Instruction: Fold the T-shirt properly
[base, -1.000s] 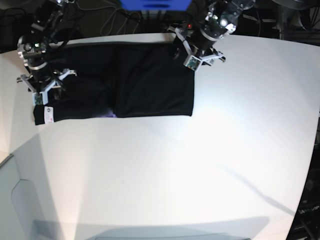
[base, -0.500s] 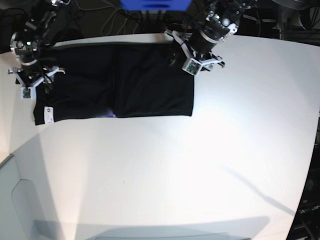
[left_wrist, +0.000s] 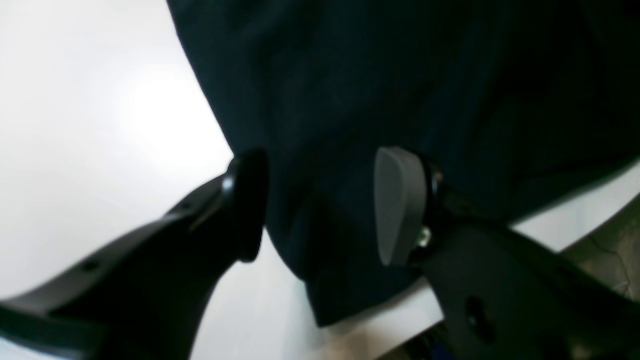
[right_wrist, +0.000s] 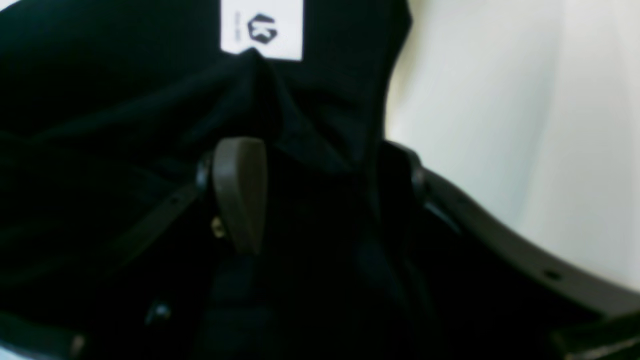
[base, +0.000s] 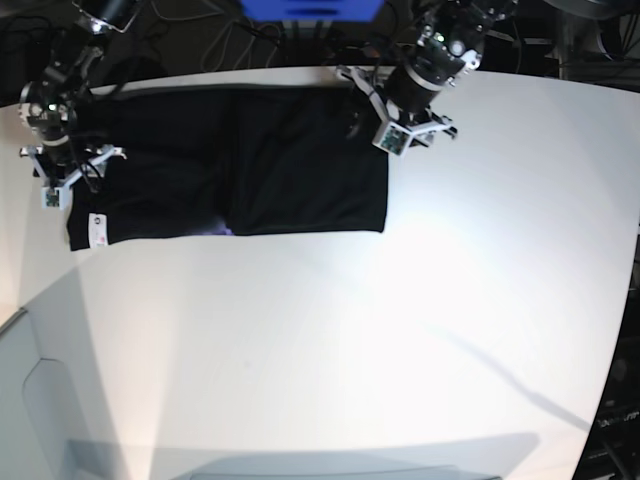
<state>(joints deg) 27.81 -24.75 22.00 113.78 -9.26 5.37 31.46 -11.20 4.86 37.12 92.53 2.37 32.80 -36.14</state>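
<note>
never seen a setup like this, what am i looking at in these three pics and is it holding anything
This is a robot with two arms, folding a black T-shirt that lies on a white table. The base view looks down from above. The other two come from cameras on each wrist, looking past the fingers. The left gripper hangs open over the shirt's corner near the table edge. The right gripper is open above the cloth's edge, near the white tag. Neither is gripping the cloth.

Wide white table (base: 330, 350) with curved edges, bright glare at right centre. Dark surround beyond, tangled cables (base: 225, 40), blue box (base: 310, 8) at top.
</note>
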